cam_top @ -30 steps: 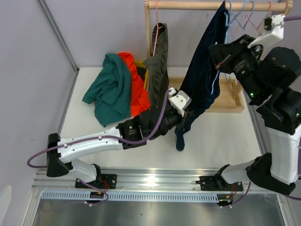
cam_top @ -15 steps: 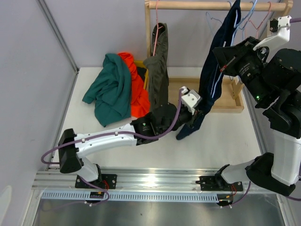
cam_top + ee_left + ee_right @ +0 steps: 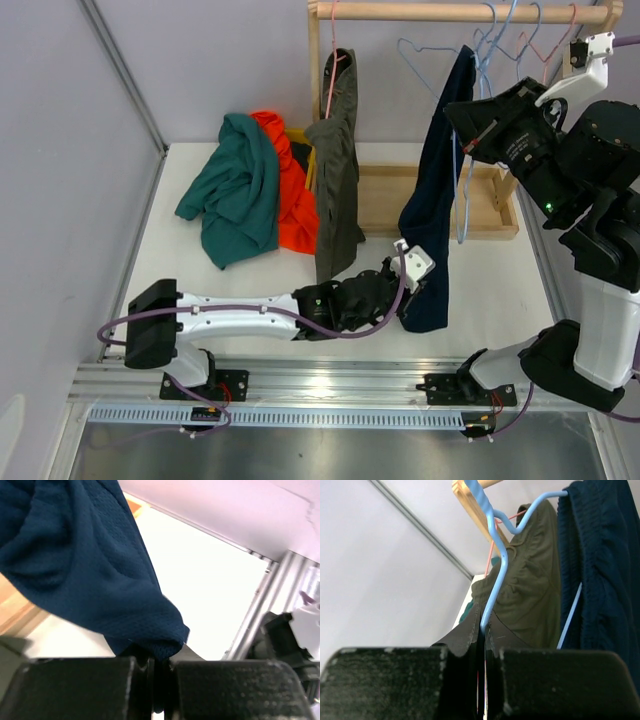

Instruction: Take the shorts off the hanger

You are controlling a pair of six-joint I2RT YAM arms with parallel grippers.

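Observation:
The navy blue shorts (image 3: 438,200) hang stretched from a light blue hanger (image 3: 462,190) down toward the table. My left gripper (image 3: 412,290) is shut on their lower hem; the pinched navy fabric (image 3: 100,580) fills the left wrist view. My right gripper (image 3: 468,128) is shut on the blue hanger's wire (image 3: 495,580) and holds it below the wooden rail (image 3: 450,12). The olive-grey shorts (image 3: 335,160) hang on a pink hanger at the rail's left; they also show in the right wrist view (image 3: 530,585). Teal green shorts (image 3: 235,185) and bright orange shorts (image 3: 290,190) lie piled on the table. The black pair is barely visible behind the pile.
Several empty wire hangers (image 3: 520,40) hang at the rail's right end. The rack's wooden base tray (image 3: 490,205) sits at the table's back right. A grey wall (image 3: 60,150) bounds the left side, a metal rail (image 3: 330,385) the near edge.
My left gripper pulled the navy hem down and toward the near edge. My right gripper held the blue hanger in place; the shorts now hang longer and straighter.

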